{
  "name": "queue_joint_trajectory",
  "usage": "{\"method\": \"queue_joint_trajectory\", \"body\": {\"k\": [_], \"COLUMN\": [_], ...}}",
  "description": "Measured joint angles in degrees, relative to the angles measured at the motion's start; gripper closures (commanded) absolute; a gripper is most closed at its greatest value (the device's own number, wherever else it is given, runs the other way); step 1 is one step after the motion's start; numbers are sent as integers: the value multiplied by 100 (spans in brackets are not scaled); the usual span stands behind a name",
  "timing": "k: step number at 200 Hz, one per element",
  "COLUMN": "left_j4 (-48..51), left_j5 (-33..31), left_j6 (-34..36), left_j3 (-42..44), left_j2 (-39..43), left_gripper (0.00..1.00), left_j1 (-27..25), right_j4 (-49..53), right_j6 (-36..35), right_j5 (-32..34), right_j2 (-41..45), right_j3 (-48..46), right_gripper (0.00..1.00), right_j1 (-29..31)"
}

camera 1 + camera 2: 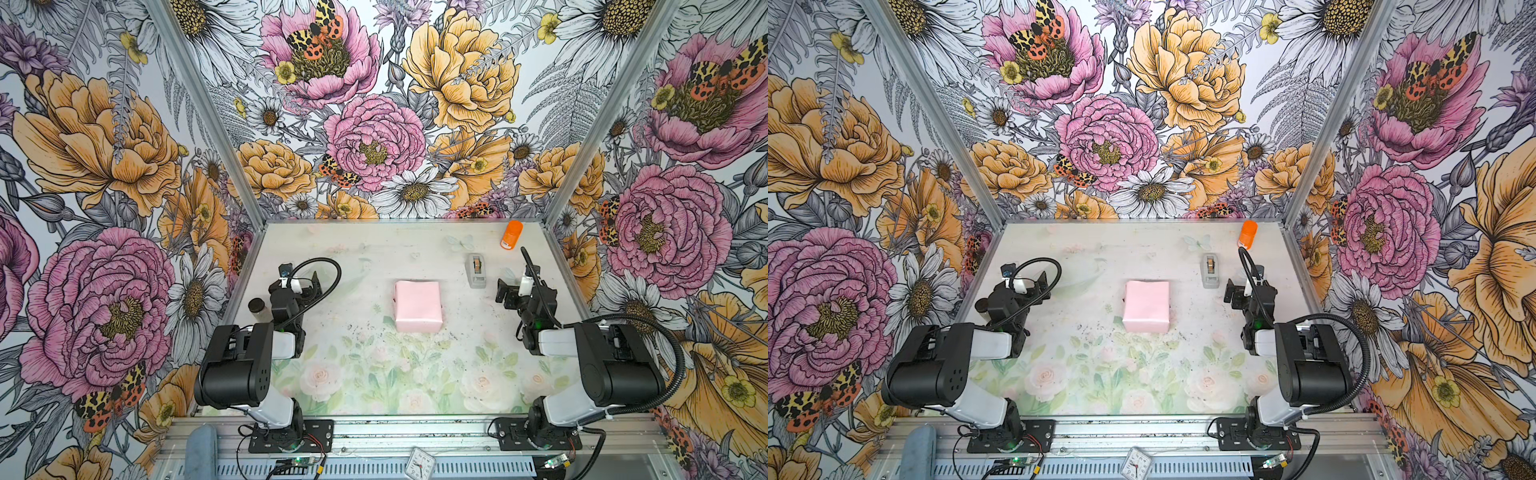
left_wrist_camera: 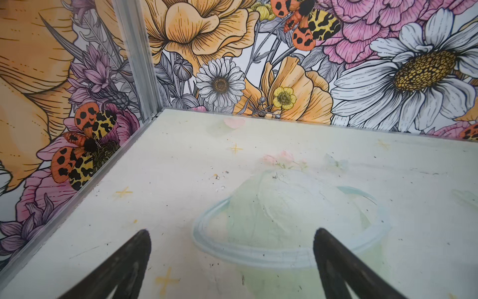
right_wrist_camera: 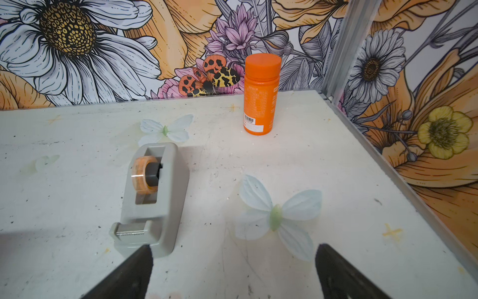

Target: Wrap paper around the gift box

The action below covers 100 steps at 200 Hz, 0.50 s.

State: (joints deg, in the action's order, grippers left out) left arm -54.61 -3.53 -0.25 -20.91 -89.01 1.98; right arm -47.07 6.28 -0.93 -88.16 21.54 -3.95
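Left gripper (image 2: 231, 233) and right gripper (image 3: 232, 248) gape wide, empty, well apart. Between them, mid-table (image 1: 457, 365), sits a pink paper (image 1: 417, 306) parcel, the gift box apparently hidden inside.

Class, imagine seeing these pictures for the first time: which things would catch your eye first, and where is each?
The loud floral walls all around strike first. Then comes a parcel in pink paper in the middle of the table. An orange bottle stands upright in the far right corner, with a grey tape dispenser just nearer than it.
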Motion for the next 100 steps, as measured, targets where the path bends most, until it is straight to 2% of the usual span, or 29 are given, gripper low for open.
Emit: {"method": "queue_joint_trajectory", "body": {"k": [100], "left_j4": [90], "left_j5": [-2], "left_j6": [17], "left_j3": [-4], "left_j2": [0], "left_gripper": [1], "left_j1": [-52], "right_j4": [0], "right_j6": [-2], "right_j5": [2], "right_j2": [0], "right_j3": [0], "right_gripper": [1], "right_j1": [0]}}
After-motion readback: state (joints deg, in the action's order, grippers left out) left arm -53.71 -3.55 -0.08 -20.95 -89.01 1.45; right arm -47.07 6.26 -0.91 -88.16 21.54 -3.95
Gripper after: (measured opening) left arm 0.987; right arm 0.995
